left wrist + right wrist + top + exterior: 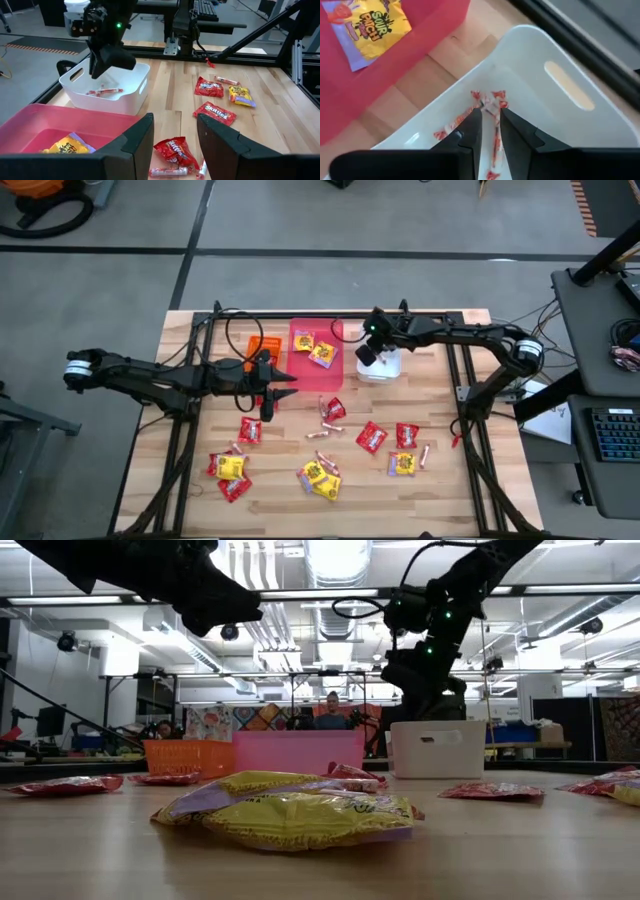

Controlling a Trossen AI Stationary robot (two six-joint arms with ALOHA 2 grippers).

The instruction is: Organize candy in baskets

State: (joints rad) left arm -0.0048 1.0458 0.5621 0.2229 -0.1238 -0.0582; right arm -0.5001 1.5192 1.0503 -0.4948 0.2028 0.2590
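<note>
**Desk:** Nearest the low camera, what leads?

**Photographer:** Yellow packets (300,815) lying flat on the table (440,480), red packets (371,437) scattered beyond them, all on the near side of the white bin (385,365).

**Desk:** And the arms?

**Photographer:** The left gripper (175,137) hangs released, jaws apart, over a red packet just short of the pink bin (330,370); the orange bin (262,346) sits beside that. Farther back, the right gripper (490,127) is poised above the white bin, fingers parted a little with a red-and-white stick (495,142) showing between them; whether it pinches the stick, I cannot tell.

**Desk:** The advice?

**Photographer:** My judgement: release low and centred over the sticks inside, then rise straight up clear of the rim.
</note>
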